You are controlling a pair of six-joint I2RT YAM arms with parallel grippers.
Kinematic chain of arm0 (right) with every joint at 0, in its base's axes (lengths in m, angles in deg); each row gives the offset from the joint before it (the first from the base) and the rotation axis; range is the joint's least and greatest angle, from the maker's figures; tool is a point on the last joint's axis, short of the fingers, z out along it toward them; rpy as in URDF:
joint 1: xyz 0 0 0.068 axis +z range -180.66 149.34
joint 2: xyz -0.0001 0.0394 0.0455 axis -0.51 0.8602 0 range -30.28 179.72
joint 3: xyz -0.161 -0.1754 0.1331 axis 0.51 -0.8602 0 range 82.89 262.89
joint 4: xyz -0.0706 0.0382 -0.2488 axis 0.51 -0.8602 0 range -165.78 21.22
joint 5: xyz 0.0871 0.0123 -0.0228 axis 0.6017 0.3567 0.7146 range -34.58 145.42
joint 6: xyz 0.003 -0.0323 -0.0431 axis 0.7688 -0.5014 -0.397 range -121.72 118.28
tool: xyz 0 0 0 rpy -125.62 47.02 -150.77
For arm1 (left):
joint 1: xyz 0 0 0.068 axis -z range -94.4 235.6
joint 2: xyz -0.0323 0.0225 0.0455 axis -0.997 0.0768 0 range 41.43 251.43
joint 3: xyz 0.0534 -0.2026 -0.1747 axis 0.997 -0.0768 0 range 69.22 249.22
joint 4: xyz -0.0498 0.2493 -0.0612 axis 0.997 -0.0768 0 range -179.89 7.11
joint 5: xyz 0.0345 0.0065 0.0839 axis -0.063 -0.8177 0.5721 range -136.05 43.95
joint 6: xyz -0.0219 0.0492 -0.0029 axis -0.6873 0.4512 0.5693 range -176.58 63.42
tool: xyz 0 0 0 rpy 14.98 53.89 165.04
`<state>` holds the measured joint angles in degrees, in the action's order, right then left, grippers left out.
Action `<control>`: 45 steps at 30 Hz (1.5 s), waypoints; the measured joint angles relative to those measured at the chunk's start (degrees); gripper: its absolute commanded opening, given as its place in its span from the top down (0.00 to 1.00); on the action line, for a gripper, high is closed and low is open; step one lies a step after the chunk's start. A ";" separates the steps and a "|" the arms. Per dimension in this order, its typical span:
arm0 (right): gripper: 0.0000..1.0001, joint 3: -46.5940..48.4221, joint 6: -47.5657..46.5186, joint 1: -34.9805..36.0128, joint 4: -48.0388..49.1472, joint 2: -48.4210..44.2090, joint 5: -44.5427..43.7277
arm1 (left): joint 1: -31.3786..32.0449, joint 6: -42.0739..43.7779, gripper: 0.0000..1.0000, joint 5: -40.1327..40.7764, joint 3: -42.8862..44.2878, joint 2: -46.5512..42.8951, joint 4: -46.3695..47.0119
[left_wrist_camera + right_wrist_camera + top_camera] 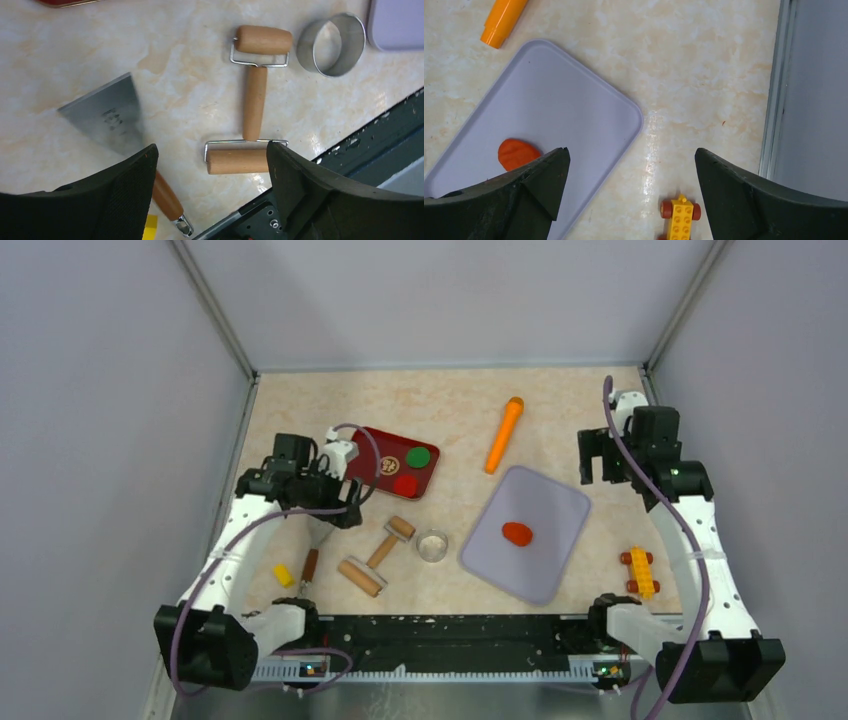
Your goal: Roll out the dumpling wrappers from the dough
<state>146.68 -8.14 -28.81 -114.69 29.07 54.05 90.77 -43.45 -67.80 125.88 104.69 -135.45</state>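
Left pincer [211, 150] wide, empty, above wooden two-headed roller [254, 102], right pincer [632, 152] wide, empty, flat orange-red clay disc [516, 153] beside one finger.

roller [255, 100]: smooth wood | ring cutter [330, 70] — shiny metal | tabletop [175, 60] — glossy, marbled

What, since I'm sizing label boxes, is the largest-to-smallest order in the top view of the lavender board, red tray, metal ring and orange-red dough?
1. lavender board
2. red tray
3. metal ring and orange-red dough: these look nearly alike. The ring is perhaps slightly bigger, but it is too close to rank.
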 measured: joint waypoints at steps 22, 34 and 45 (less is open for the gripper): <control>0.13 -2.40 -9.62 0.02 -0.85 2.51 4.42 | 24.76 9.51 0.35 9.75 -13.18 14.78 14.62; 0.27 -3.28 -15.69 0.17 -0.31 4.02 13.40 | 29.03 11.21 0.99 7.43 -11.30 20.41 14.51; 0.92 -2.95 -31.78 9.94 1.81 22.53 22.16 | 27.91 13.86 1.00 5.75 -12.55 14.03 11.37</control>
<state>143.72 -39.92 -18.87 -112.88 51.60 76.22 118.68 -29.60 -62.06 113.34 118.73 -124.08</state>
